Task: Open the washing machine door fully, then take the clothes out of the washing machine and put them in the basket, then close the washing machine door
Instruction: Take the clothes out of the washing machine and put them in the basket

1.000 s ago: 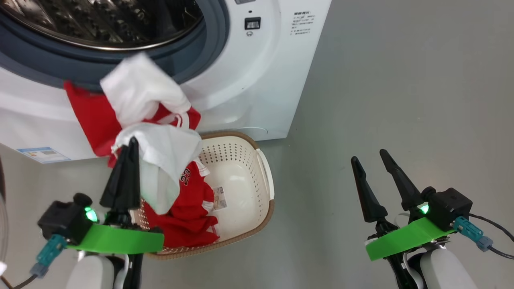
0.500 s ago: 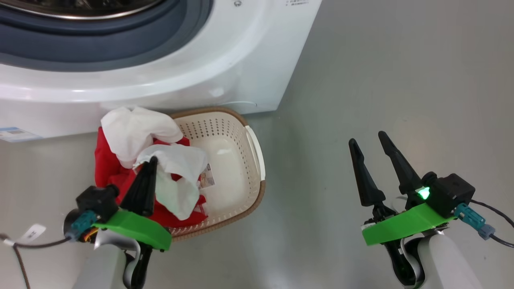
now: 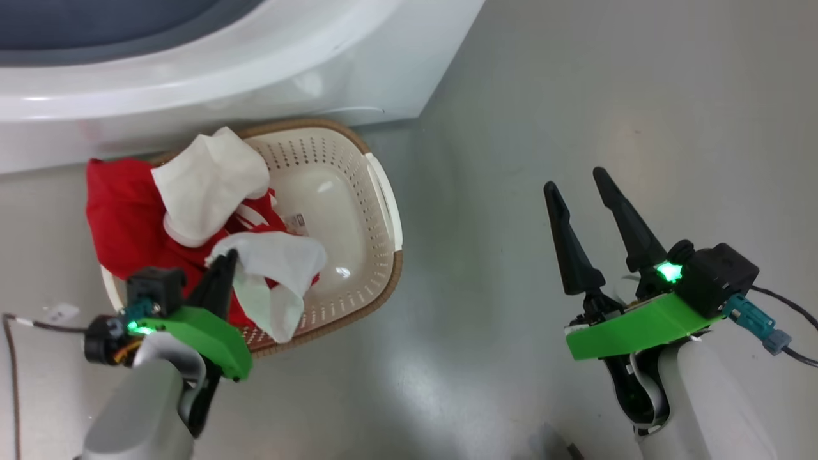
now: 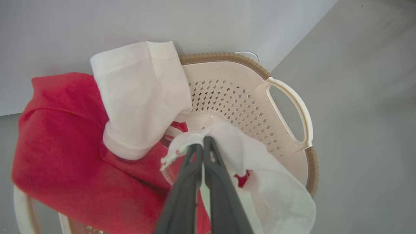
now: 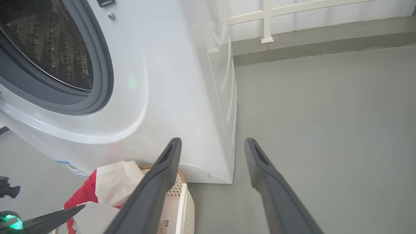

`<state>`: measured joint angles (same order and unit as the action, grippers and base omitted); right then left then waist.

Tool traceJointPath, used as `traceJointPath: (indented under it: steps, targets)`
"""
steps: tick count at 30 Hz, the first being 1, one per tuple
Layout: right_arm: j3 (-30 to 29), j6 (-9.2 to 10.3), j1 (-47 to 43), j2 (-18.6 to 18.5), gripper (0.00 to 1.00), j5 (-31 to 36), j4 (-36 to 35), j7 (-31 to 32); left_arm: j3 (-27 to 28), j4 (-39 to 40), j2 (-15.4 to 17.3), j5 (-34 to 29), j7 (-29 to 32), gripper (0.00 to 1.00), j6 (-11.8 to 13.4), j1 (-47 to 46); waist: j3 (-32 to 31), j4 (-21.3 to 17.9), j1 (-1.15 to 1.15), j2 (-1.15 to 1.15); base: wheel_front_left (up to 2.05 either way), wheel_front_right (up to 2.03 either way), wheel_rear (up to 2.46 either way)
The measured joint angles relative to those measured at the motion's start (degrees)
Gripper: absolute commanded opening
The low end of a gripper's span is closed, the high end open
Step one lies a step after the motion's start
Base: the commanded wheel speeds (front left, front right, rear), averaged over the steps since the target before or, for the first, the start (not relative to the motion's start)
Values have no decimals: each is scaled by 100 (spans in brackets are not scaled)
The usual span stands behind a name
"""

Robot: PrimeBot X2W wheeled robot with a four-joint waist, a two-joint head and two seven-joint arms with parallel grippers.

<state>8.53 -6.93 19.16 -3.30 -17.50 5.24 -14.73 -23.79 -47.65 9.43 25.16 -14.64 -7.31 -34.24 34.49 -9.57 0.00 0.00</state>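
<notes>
Pinching a white bit of the clothes [image 3: 121,198], your left gripper [image 3: 228,257] is closed tight over the basket [image 3: 386,211], just beside the washing machine [image 3: 255,64]. Your right gripper [image 3: 574,179] is wide open over the floor [image 3: 511,96], holding nothing.

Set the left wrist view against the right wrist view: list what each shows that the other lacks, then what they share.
Left wrist view: the pinch up close, with the left gripper shut on a white fold of the clothes.
Right wrist view: the right gripper open with nothing between its fingers, plus the steel drum and grey rubber ring.
Shared: the basket holding the red and white clothes, beside the white front of the washing machine.
</notes>
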Motion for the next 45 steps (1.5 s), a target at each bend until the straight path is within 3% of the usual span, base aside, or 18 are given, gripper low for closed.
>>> traceJointPath:
  steps: [12,13,15,16,17,18,30,45]
  targets:
    - [103,0,314,0,100,-81,-94,0,-144,-1078,185,134,0,0,0,-984,626,-176,0,0,0,0,0]
    - [113,0,338,0,100,-81,-99,0,-163,-1145,185,137,0,16,0,-1049,668,-191,0,0,0,0,0]
    - [134,0,352,0,100,-81,-115,0,-196,-1234,187,182,0,60,0,-1151,743,-218,0,0,0,0,0]
    - [141,0,352,0,100,-81,-116,0,-207,-1267,188,191,0,91,0,-1190,771,-231,0,0,0,0,0]
    - [146,0,352,0,100,-81,-116,0,-218,-1290,188,193,0,91,0,-1222,794,-243,0,0,0,0,0]
    - [151,0,353,0,100,-81,-118,0,-225,-1313,190,198,0,100,0,-1245,812,-255,0,0,0,0,0]
    - [169,0,432,0,100,-81,-89,0,-248,-1411,190,299,0,100,0,-1330,760,-239,0,0,0,0,0]
    - [116,0,325,-1,100,31,112,0,241,-675,112,350,1,100,-1,-913,144,-1,0,0,0,0,0]
